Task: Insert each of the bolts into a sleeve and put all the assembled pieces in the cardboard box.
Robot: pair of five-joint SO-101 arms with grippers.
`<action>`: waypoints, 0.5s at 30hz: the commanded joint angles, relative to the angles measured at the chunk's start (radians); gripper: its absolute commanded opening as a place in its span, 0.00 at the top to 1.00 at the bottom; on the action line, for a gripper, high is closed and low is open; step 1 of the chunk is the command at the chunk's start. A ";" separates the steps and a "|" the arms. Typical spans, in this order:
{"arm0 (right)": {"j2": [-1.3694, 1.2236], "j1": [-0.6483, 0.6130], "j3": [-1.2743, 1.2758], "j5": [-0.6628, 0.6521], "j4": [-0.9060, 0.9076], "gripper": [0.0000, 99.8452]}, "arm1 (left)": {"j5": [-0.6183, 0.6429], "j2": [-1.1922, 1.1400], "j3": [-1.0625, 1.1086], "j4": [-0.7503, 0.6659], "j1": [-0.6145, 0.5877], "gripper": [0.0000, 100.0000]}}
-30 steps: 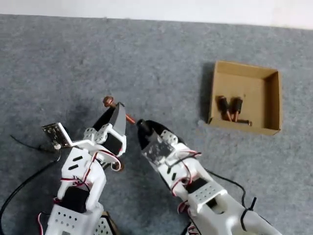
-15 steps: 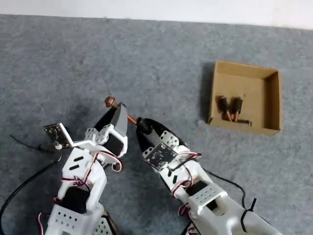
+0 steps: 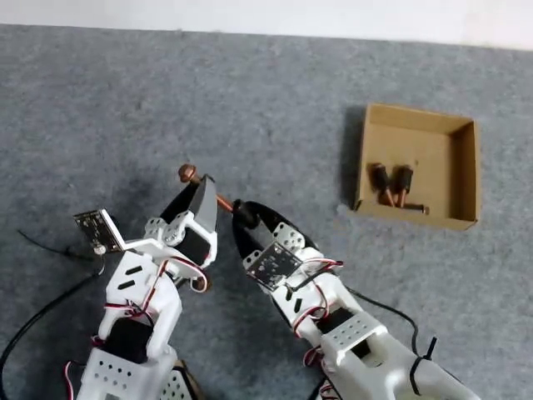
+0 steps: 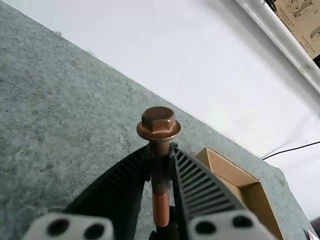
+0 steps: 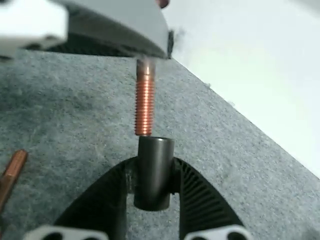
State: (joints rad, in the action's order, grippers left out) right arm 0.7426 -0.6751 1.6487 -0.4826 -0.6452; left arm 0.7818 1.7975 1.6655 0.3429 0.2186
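My left gripper (image 3: 196, 187) is shut on a copper bolt (image 4: 159, 150), its hex head (image 3: 186, 173) sticking out past the fingers and its threaded shank (image 5: 144, 102) pointing toward the other arm. My right gripper (image 3: 245, 215) is shut on a black sleeve (image 5: 153, 171), held just off the bolt's threaded tip, which meets the sleeve's mouth. The cardboard box (image 3: 460, 167) lies at the right and holds three assembled pieces (image 3: 391, 182). Another loose copper bolt (image 5: 11, 172) lies on the carpet in the right wrist view.
Grey carpet covers the table, open toward the far side and the left. A white wall edges the far side. Black cables trail by the arm bases at the near left (image 3: 33, 317) and near right (image 3: 391, 312).
Between one second and half a second ago the right gripper with the sleeve shifted slightly to the near right. Since then nothing has visibly moved.
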 commanded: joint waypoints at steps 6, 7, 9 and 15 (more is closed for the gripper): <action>0.025 -0.008 0.031 -0.009 -0.005 0.99 | 0.008 0.008 -0.054 -0.021 0.019 0.99; 0.025 -0.008 0.031 -0.009 -0.005 0.99 | 0.008 0.008 -0.054 -0.021 0.018 0.99; 0.025 -0.008 0.031 -0.009 -0.005 0.99 | 0.011 0.008 -0.053 -0.021 0.008 0.99; 0.025 -0.013 0.031 -0.026 -0.007 0.99 | 0.012 0.008 -0.054 -0.023 0.005 0.99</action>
State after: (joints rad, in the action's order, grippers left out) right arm 0.7426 -0.6782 1.6487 -0.4841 -0.6452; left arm 0.7818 1.7975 1.6655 0.3429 0.2202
